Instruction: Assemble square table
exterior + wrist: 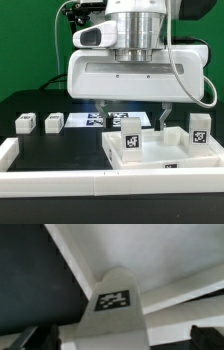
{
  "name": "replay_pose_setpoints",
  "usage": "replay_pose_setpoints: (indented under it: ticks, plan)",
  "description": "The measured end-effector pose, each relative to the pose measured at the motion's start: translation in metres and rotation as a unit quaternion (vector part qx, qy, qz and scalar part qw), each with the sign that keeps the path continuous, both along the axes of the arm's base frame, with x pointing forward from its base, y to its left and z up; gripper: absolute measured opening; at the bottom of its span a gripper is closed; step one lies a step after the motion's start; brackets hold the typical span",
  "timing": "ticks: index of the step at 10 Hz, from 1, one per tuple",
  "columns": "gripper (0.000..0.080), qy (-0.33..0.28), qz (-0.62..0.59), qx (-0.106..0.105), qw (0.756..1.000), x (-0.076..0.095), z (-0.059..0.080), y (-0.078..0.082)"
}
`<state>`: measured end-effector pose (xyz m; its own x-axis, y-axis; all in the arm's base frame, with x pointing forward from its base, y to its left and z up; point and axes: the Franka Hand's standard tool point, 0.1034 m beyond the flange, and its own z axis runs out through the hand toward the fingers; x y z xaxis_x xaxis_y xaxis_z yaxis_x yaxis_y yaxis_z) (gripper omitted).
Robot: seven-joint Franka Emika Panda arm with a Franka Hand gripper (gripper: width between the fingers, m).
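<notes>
The white square tabletop (165, 158) lies tray-like at the front, on the exterior view's right. A white leg block (131, 141) with a tag stands upright on it near its left corner. A second tagged leg (200, 130) stands at its far right. My gripper (145, 120) hangs open just above the first leg, fingers either side. In the wrist view the tagged leg (112, 303) rises between my dark fingertips (28, 338), with a gap on the far side. The tabletop's rim (72, 263) runs diagonally behind it.
Two more white tagged leg blocks (25, 123) (54, 121) sit on the black table at the exterior view's left. The marker board (92, 120) lies to the right of them under the arm. A long white border rail (50, 180) runs along the front edge.
</notes>
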<state>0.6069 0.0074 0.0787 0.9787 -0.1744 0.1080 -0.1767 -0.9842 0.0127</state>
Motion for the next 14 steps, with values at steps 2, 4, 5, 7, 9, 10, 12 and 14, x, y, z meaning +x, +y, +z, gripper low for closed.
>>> replay_pose_setpoints:
  ticks: [2, 4, 5, 7, 9, 10, 12, 14]
  plan:
    - [0.0649, 0.000, 0.033, -0.004, 0.999, 0.0004, 0.0002, -0.0007]
    - [0.0521, 0.000, 0.031, -0.003, 1.000, 0.0004, 0.0002, -0.0008]
    - [0.0382, 0.000, 0.031, -0.003, 1.000, 0.0004, 0.0002, -0.0008]
    - [0.0291, -0.001, 0.025, -0.003, 1.000, 0.0005, 0.0003, -0.0008]
    - [0.0291, -0.001, 0.017, -0.002, 1.000, 0.0004, 0.0002, -0.0008]
    - [0.0291, -0.001, 0.015, -0.001, 1.000, 0.0004, 0.0002, -0.0008]
    - [0.0291, -0.004, -0.064, 0.010, 0.998, 0.0000, -0.0004, -0.0022]
    - [0.0291, -0.009, -0.153, 0.030, 0.988, -0.0001, -0.0006, -0.0078]
